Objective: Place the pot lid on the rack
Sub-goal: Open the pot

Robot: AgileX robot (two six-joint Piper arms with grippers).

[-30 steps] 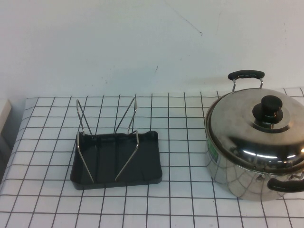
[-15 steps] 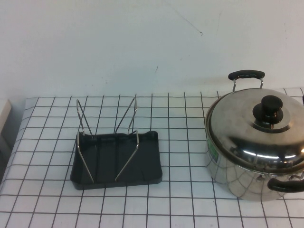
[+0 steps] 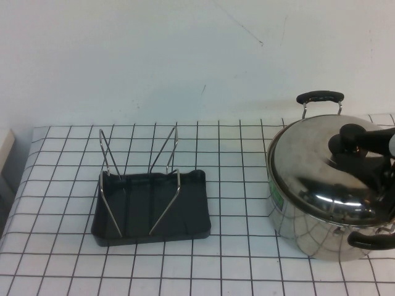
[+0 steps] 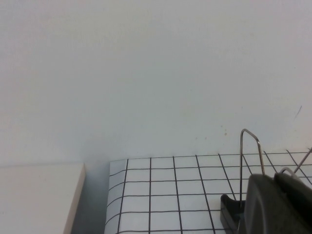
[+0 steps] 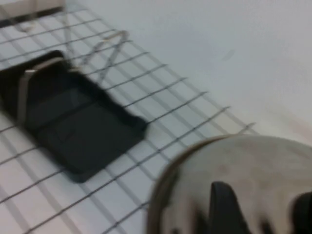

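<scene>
While the pot lid (image 3: pixel 321 166) is sitting on the pot (image 3: pixel 308 228) at the table's right edge, I am bringing my right gripper (image 3: pixel 379 143) to its knob (image 3: pixel 347 140), jaws seemingly parted and empty, aiming to centre there; my left gripper (image 4: pixel 278 204), shut, is hanging near the rack (image 3: pixel 151 206).

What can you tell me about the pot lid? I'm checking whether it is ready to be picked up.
The pot lid is a round, domed, shiny steel-looking lid with a black round knob at its centre. It sits level on the pot, closing it, at the table's right side, apart from the rack. The right gripper has come in from the right edge beside the knob; contact is unclear. The left gripper is parked far off, shut.
</scene>
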